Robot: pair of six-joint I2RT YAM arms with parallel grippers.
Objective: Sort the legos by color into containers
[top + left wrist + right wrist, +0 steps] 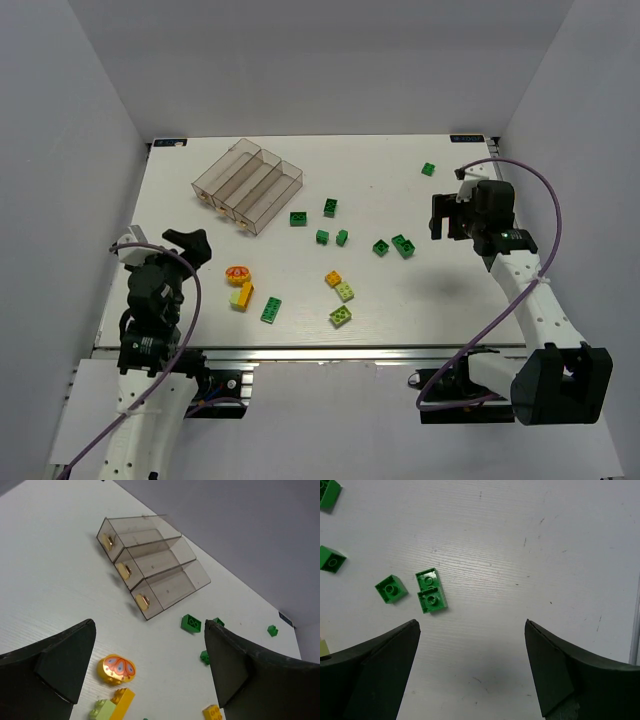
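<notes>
The clear tray [248,185] of three narrow compartments lies at the back left and looks empty; it also shows in the left wrist view [150,565]. Dark green bricks [298,218] are scattered across the middle of the table, with one [428,169] at the far right. Two lime bricks [340,316], an orange-yellow brick [333,279], a yellow-and-lime brick [241,295] and a round yellow butterfly piece [237,273] lie nearer the front. My left gripper [188,243] [150,670] is open and empty above the butterfly piece [116,668]. My right gripper [447,215] [472,670] is open and empty over bare table, right of a dark green brick [431,597].
White walls enclose the table on three sides. The table's right edge [520,240] is close to my right arm. A dark green long brick [271,310] lies near the front edge. More dark green bricks [391,588] show at the left of the right wrist view.
</notes>
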